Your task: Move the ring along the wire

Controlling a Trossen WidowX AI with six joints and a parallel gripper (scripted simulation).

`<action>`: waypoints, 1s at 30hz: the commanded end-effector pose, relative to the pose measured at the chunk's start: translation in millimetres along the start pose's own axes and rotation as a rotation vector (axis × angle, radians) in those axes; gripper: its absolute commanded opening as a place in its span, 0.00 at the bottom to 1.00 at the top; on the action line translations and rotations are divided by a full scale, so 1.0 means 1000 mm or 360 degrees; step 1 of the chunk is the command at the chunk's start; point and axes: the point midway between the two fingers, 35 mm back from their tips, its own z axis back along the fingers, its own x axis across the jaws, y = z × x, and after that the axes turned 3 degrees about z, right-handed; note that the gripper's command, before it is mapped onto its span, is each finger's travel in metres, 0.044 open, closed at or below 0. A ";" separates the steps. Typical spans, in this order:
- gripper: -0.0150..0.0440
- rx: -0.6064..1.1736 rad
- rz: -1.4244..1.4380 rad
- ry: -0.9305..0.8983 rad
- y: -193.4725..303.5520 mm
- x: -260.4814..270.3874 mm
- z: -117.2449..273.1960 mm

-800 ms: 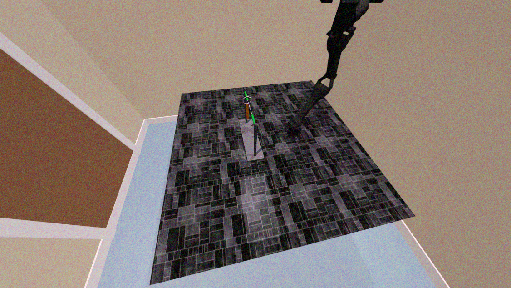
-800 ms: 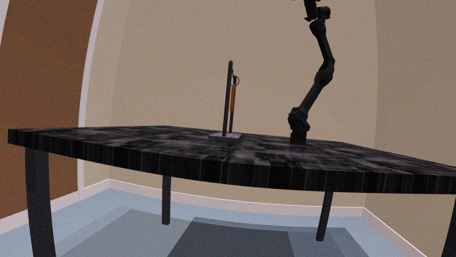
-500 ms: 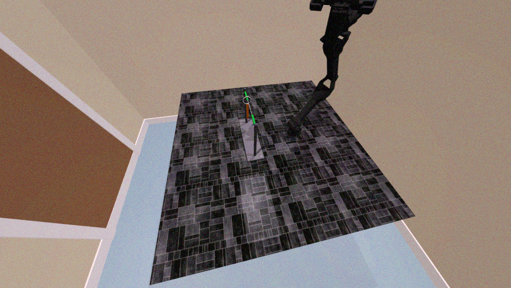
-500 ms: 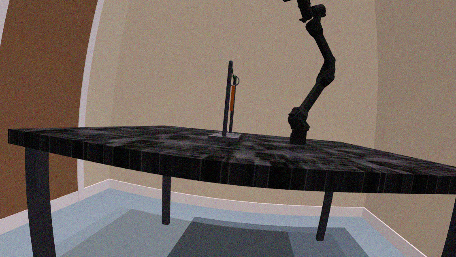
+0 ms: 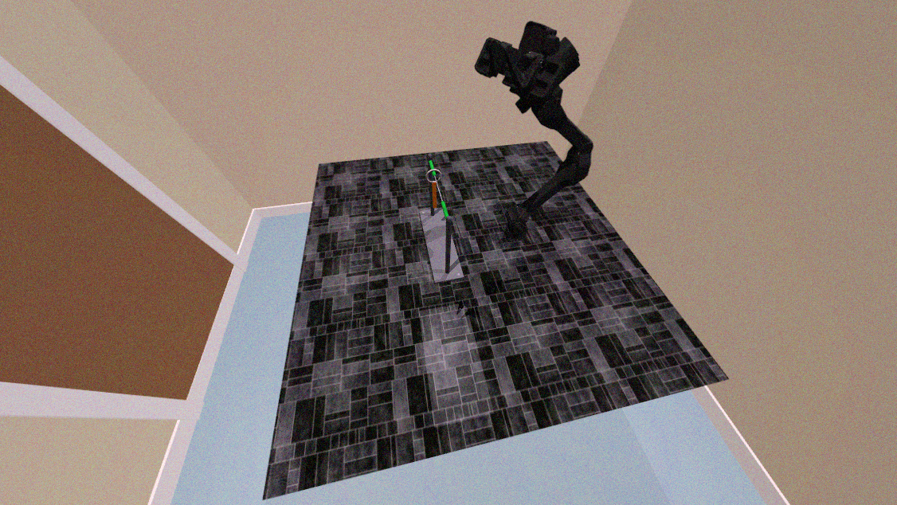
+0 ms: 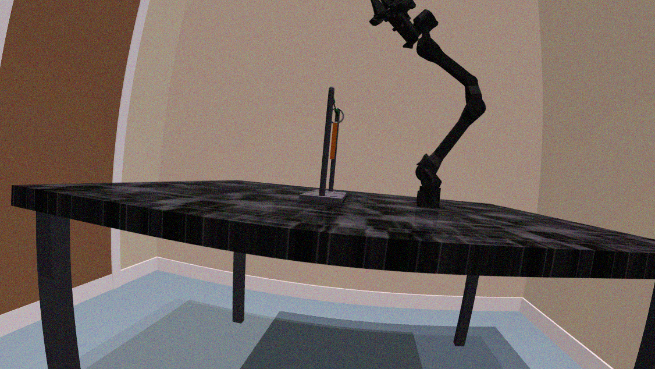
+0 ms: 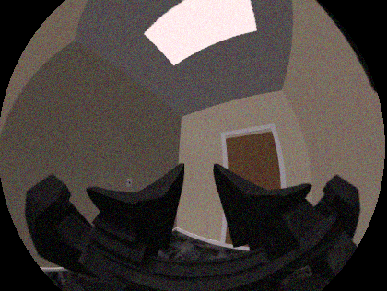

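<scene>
The ring [image 5: 426, 176] [image 6: 343, 116] hangs around the wire at the far green part [image 5: 431, 165], next to the far post [image 6: 331, 178]. Its orange handle [image 5: 434, 194] [image 6: 333, 141] points down beside that post. The thin grey wire [image 5: 439, 191] runs to the near green part [image 5: 444, 209] at the near post [image 5: 448, 244] [image 6: 326, 142]. My gripper [image 7: 199, 167] is partly open, with nothing between its fingers in the wrist view. It is high above the table, away from ring and wire. Its fingertips are hard to make out in the top and exterior views.
The posts stand on a light grey base plate [image 5: 439, 253] [image 6: 311, 197] on the dark patterned table [image 5: 376, 376] [image 6: 183, 215]. My arm's base [image 5: 515, 222] [image 6: 428, 197] stands to the right of the plate. The wrist view shows mostly walls, ceiling and a brown door [image 7: 253, 161].
</scene>
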 end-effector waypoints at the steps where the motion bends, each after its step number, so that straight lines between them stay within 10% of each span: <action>1: 0.53 0.0118 0.0099 0.0049 0.032 -0.017 0.007; 30: 0.53 0.1049 0.0391 0.0491 0.275 -0.154 0.210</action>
